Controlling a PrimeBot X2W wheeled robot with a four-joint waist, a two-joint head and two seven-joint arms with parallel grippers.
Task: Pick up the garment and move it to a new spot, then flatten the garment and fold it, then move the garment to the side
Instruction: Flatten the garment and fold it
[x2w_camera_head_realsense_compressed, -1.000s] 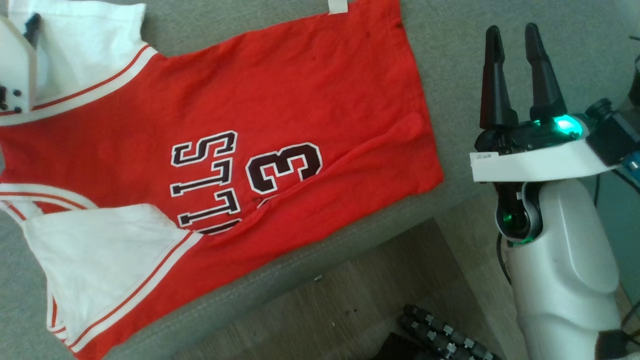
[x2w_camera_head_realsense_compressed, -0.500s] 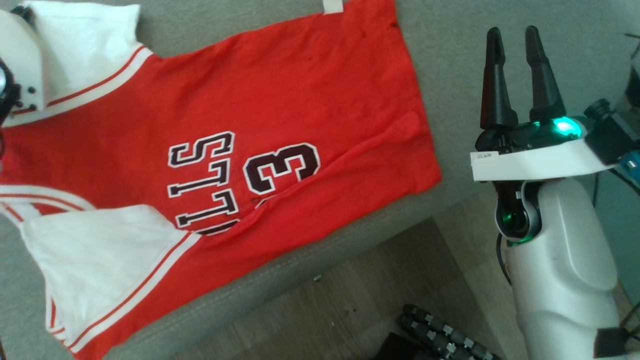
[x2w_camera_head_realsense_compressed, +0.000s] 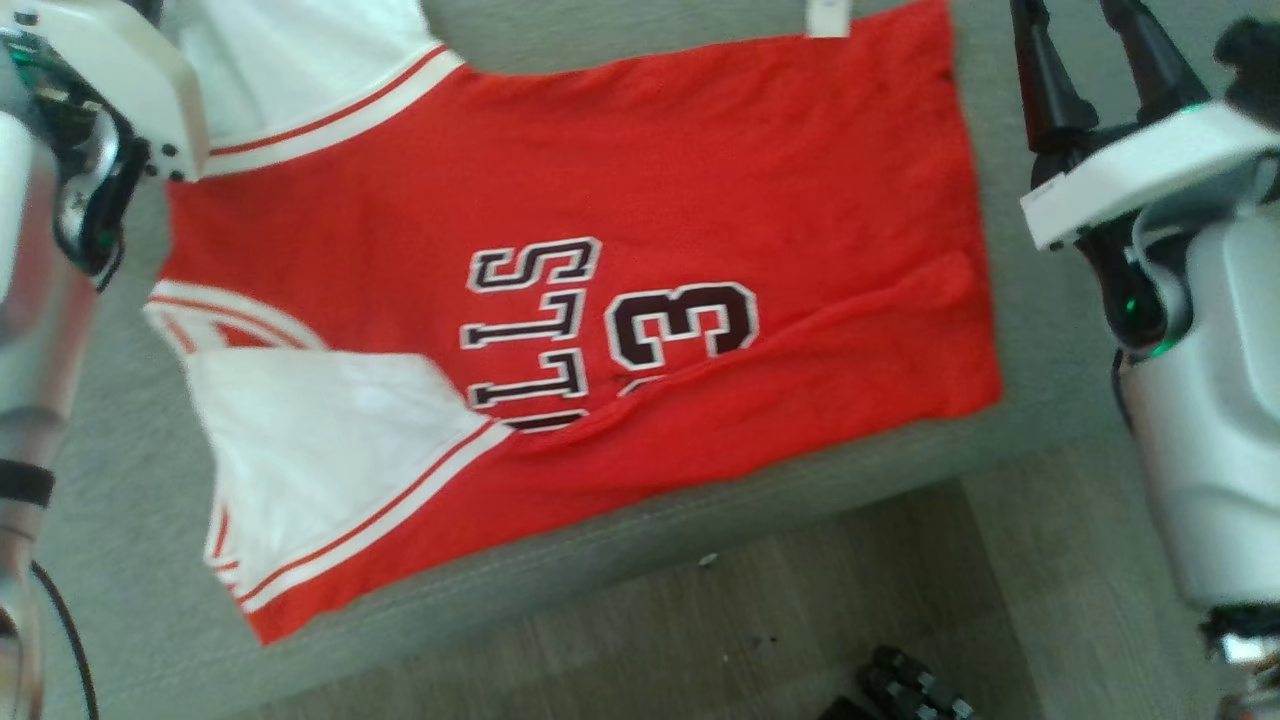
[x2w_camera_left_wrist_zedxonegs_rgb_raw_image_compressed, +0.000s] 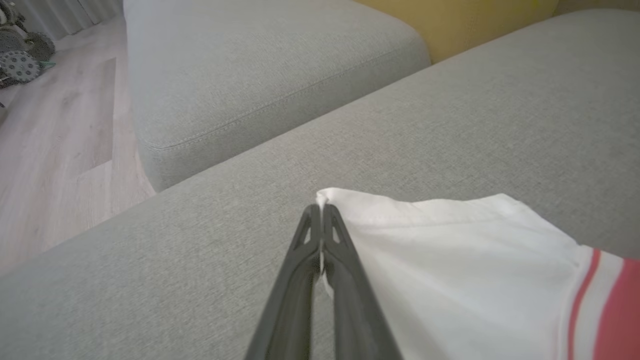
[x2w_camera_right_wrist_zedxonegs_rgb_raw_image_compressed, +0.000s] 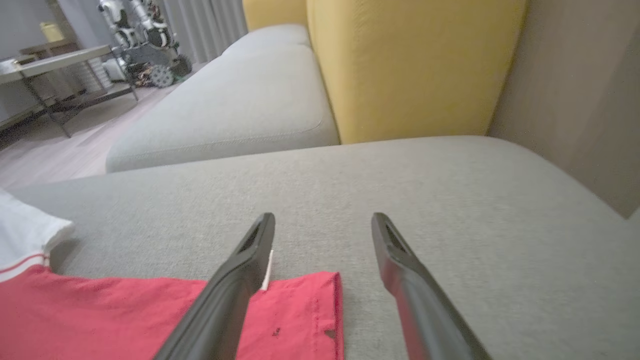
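While the grey sofa (x2w_camera_head_realsense_compressed: 130, 560) takes up most of the scene, with a yellow backrest (x2w_camera_right_wrist_zedxonegs_rgb_raw_image_compressed: 410, 65) rising behind its seat and pale wood floor (x2w_camera_head_realsense_compressed: 700, 640) in front, the red jersey (x2w_camera_head_realsense_compressed: 700, 170) lies spread across the seat, printed side up. Its hem is toward my right, its collar toward my left, and its near edge runs close to the front edge of the seat. A long fold on the near side covers the lower part of the dark lettering. One white sleeve (x2w_camera_head_realsense_compressed: 320, 440) lies flat on the near side, and the other reaches toward the far left. My left gripper (x2w_camera_left_wrist_zedxonegs_rgb_raw_image_compressed: 320, 210) is clenched on the corner of that far sleeve, low over the seat, with a sliver of white cloth pinched between its fingers. My right gripper (x2w_camera_right_wrist_zedxonegs_rgb_raw_image_compressed: 322, 220) is released, fingers spread wide, above the far hem corner. One finger crosses the red cloth and the other is over bare seat; I cannot tell whether either touches. The number 3 (x2w_camera_head_realsense_compressed: 685, 322), dark with a white outline, sits beside the letters at mid-chest. A small white tag (x2w_camera_right_wrist_zedxonegs_rgb_raw_image_compressed: 268, 270) sticks out from the far side edge, near the hem corner, just beside my right gripper's left finger.
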